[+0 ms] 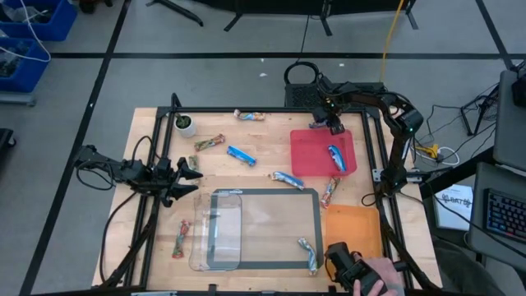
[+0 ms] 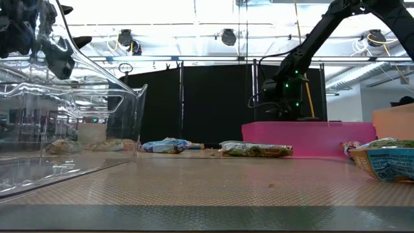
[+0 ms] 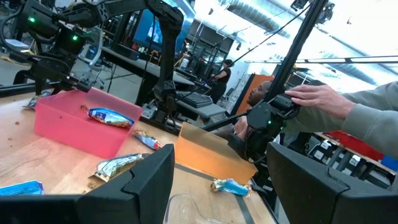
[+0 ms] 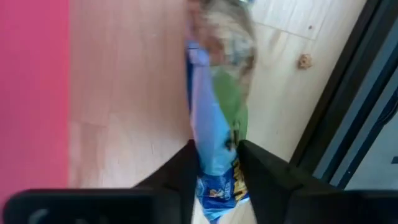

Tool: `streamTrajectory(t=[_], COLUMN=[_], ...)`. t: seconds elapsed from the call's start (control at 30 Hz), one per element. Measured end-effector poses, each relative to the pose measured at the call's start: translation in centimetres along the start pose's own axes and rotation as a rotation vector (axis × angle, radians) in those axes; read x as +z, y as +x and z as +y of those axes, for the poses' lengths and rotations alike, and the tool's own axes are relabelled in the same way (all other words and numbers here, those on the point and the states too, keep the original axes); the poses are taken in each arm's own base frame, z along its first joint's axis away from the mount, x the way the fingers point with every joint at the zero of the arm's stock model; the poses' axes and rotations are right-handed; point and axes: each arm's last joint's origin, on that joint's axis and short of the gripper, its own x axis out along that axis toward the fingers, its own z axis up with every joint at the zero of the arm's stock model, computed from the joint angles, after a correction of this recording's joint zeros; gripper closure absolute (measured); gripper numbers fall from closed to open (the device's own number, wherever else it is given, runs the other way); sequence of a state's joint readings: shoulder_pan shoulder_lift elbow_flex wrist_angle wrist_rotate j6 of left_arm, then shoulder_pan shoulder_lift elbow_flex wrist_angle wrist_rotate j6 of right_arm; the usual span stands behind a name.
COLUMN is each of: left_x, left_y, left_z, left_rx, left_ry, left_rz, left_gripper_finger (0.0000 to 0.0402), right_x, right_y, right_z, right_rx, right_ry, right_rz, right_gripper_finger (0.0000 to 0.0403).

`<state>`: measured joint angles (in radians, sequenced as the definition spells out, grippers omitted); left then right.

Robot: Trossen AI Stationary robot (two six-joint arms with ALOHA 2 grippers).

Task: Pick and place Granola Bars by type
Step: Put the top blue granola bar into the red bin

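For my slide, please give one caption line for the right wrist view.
Right end effector closing its fingers on a blue granola bar beside the pink tray.

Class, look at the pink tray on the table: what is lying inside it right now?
One blue-wrapped granola bar lies inside the pink tray. The corner beneath the right hand is covered, so anything there is hidden.
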<state>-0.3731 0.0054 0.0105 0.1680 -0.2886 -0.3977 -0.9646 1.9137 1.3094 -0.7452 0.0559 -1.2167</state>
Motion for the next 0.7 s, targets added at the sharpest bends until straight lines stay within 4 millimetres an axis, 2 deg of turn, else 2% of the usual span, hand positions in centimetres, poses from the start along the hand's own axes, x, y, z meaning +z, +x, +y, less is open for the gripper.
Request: streamTrajectory(t=[0.13,0.23,0.5,0.6,0.7], left_x=[0.0,0.0,0.0,0.0,0.0], left_y=[0.0,0.0,0.0,0.0,0.0], left_z=[0.0,0.0,0.0,0.0,0.0], left_rx=[0.000,0.000,0.000,0.000,0.000], left_ry=[0.000,0.000,0.000,0.000,0.000], left_rz=[0.000,0.000,0.000,0.000,0.000], left_gripper_finger=[0.0147,0.0147,0.0147,0.0147,0.0147], right_x=[0.0,0.0,0.0,0.1,0.4], right_y=[0.0,0.0,-0.4,-1.7,-4.0], right_z=[0.0,0.0,-0.2,-0.5,-1.0], right_rx=[-0.001,-0.011,-0.066,-0.106,-0.167], right_ry=[0.000,0.000,0.031,0.046,0.078], right_rz=[0.000,0.023,0.074,0.093,0.063], right_gripper_finger=[0.0357,0.0383,0.0391,0.0393,0.0393])
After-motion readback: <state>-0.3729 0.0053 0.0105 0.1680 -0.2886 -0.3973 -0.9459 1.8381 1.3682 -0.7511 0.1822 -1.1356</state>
